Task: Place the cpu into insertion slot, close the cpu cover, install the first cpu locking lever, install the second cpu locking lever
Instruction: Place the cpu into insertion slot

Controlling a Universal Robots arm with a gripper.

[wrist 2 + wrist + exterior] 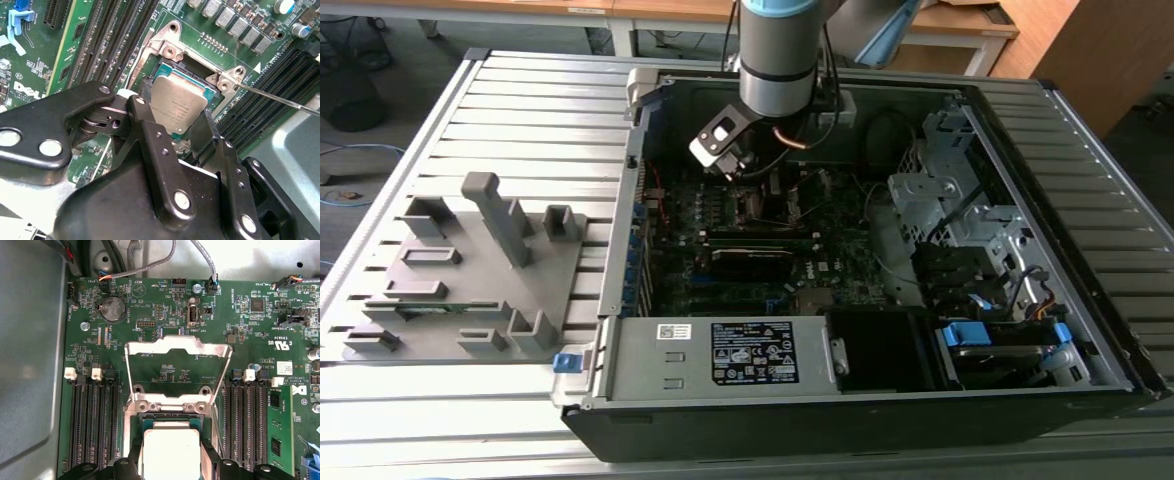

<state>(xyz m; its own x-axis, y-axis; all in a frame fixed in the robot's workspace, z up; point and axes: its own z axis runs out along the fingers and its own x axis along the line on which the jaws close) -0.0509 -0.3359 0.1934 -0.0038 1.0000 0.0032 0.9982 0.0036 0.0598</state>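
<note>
The black fingers [143,122] pinch the cpu [177,102] by two opposite edges, so the gripper [170,111] is closed on it. The second wrist view shows the chip's dull grey metal top with faint print, sitting square between the pads over the insertion slot [169,418]. I cannot tell whether it is fully seated or just above the contacts. In the first wrist view the same top looks pale and washed out, with the fingertips touching either side.

The first wrist view adds the cpu cover [177,343], a thin silver frame with a square window. It is swung up off the socket on its hinge, and green board shows through the opening. The second wrist view gives a thin locking lever [280,98], a bare wire rod angling away from a silver corner bracket of the socket. Long black memory slots [95,425] run along both sides of the socket on the green motherboard [240,335].

The exterior view shows the arm [781,50] reaching down into an open computer case [624,230]. The case holds the board, silver drive cages and a labelled power supply [720,350]. It lies on a slatted metal table [520,110], with a grey fixture [467,270] beside it at the exterior view's left.
</note>
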